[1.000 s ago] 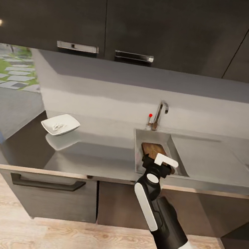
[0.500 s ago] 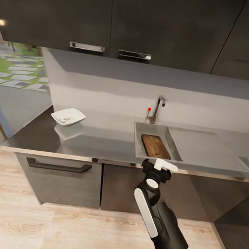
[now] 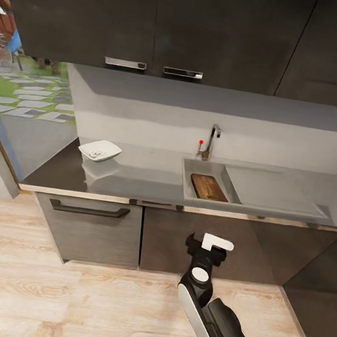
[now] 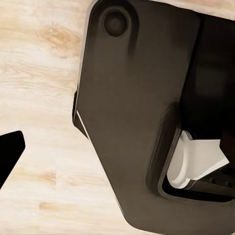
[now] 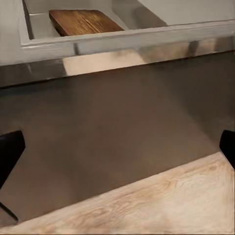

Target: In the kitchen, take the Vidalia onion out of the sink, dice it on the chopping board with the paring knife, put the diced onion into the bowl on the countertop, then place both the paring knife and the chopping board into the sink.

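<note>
The right arm (image 3: pixel 214 321) is glossy black with a long white side panel, a round white joint cap and a white lower sleeve; its black claw (image 3: pixel 209 245) has a white part and is empty.

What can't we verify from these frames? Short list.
- Paring knife: the chopping board lies in the sink; the head view is too small to show a knife beside it, and the right wrist view cuts the basin off at its edge.
- Bowl: contents are pale specks, too small to identify.
- Left gripper: the left wrist view is blocked by a dark robot part.
</note>
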